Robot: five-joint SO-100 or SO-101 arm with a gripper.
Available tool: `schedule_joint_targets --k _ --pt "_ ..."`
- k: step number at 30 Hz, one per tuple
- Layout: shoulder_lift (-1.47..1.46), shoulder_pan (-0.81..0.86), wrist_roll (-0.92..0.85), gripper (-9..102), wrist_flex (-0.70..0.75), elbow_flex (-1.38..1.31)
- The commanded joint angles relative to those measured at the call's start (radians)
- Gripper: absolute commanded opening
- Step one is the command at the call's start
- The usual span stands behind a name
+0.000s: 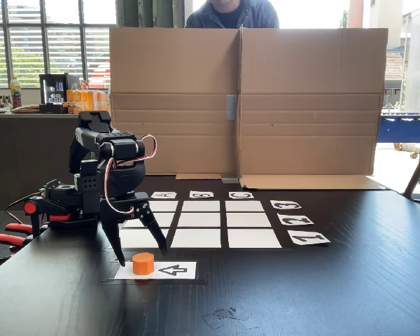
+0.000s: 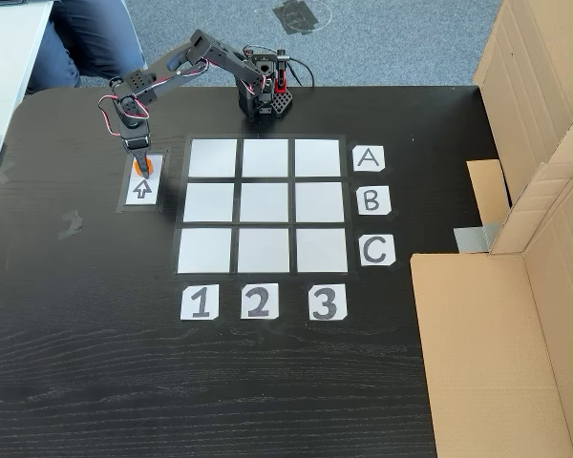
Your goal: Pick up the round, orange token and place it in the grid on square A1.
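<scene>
The orange token (image 1: pixel 143 263) stands on the left end of a white arrow card (image 1: pixel 169 270) in front of the grid (image 1: pixel 200 220). My gripper (image 1: pixel 141 256) is open and tilted down, with one black fingertip on each side of the token. In the fixed view from above, the gripper (image 2: pixel 141 158) covers most of the token (image 2: pixel 142 167), which sits at the top of the arrow card (image 2: pixel 142 188). Square A1 (image 2: pixel 213 157) is the grid's (image 2: pixel 265 202) corner cell just right of the gripper there. In the low fixed view, square A1 (image 1: pixel 135 239) lies behind the fingers.
A tall cardboard wall (image 1: pixel 245 98) stands at the far edge of the table, with a person behind it. Red clamps (image 1: pixel 10 234) hold the arm's base at the left edge. Flat cardboard (image 2: pixel 497 343) covers the table's right side. Label cards A, B, C (image 2: pixel 371 202) and 1, 2, 3 (image 2: pixel 257 301) border the grid.
</scene>
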Motion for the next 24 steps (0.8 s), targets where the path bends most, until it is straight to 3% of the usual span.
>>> schedule_joint_targets --k 1,13,24 --pt "0.005 0.012 0.003 31 -0.009 -0.038" --pt "-0.037 0.020 0.003 26 -0.011 -0.072" --pt "-0.041 0.020 -0.002 5 -0.011 -0.072"
